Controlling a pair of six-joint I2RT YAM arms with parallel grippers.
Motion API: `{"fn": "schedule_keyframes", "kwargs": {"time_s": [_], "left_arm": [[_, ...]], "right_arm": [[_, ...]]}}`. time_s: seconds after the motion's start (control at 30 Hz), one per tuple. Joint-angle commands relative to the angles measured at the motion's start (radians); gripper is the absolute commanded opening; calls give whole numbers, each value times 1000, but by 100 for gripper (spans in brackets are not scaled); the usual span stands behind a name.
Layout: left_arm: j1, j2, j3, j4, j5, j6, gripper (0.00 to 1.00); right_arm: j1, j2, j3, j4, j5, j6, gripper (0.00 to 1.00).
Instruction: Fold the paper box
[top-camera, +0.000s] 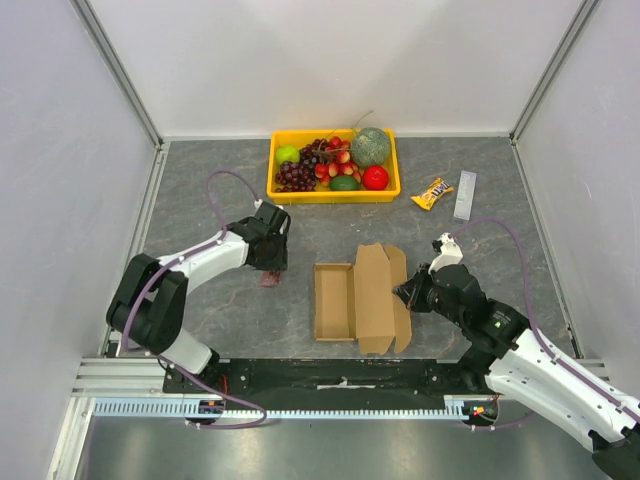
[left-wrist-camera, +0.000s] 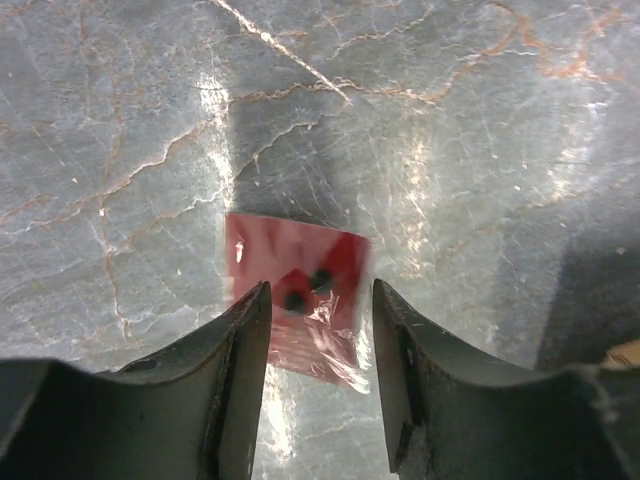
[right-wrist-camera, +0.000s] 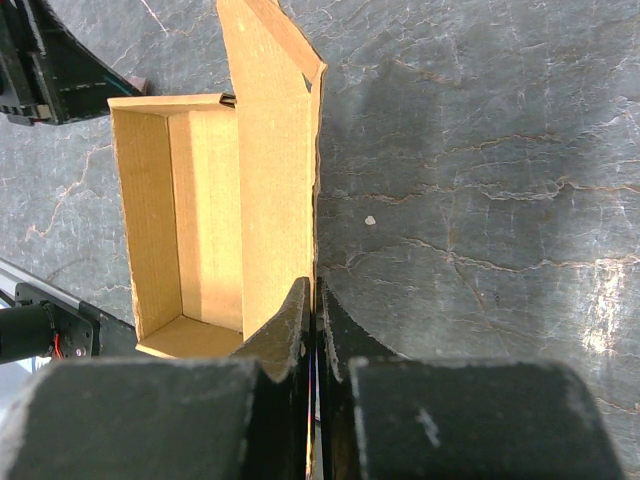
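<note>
Nearest the arm bases, the paper box (top-camera: 355, 300) lies on the grey marble-patterned table (top-camera: 250, 320), a little right of centre between the two arms. Its long axis runs near-to-far, away from the bases. It is plain brown corrugated cardboard with a matte finish. The left half is a shallow rectangular trough with its open side up and its walls standing. The right half is the lid panel with cut tabs, lifted off the table and leaning out to the right along the long hinge. The right gripper (top-camera: 405, 293) comes in from the right, fingers pressed together on the thin free edge of that lid. In the right wrist view the right gripper (right-wrist-camera: 314, 320) pinches the board with barely a slit between its black fingers, and the paper box (right-wrist-camera: 270, 180) shows a ribbed inner face. Further left and slightly farther away, the left gripper (top-camera: 270, 265) points down over a small dark-red packet (top-camera: 270, 279). In the left wrist view the left gripper (left-wrist-camera: 320, 300) has its fingers part-way spread either side of the glossy, crinkled film packet (left-wrist-camera: 300, 290). I cannot tell whether the pads touch it. At the far edge sits a yellow plastic tray (top-camera: 333, 197) holding dark grapes (top-camera: 295, 175), a netted melon (top-camera: 370, 147) and a red apple (top-camera: 375, 177). To its right are a yellow candy bag (top-camera: 432, 193) and a pale flat strip (top-camera: 466, 195).
</note>
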Motion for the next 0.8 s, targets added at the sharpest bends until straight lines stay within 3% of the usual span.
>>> {"fn": "schedule_keyframes", "kwargs": {"time_s": [0.0, 0.27, 0.4, 0.77], "left_arm": [[0, -103, 56, -38, 34, -7, 47], [0, -176, 74, -87, 17, -6, 44], [0, -128, 81, -139, -28, -20, 97], [2, -44, 10, -105, -132, -148, 100]], "right_arm": [[1, -7, 23, 21, -1, 0, 6], [3, -10, 21, 22, -4, 0, 6], [3, -11, 20, 24, -6, 3, 6], [3, -36, 15, 12, -6, 3, 6]]}}
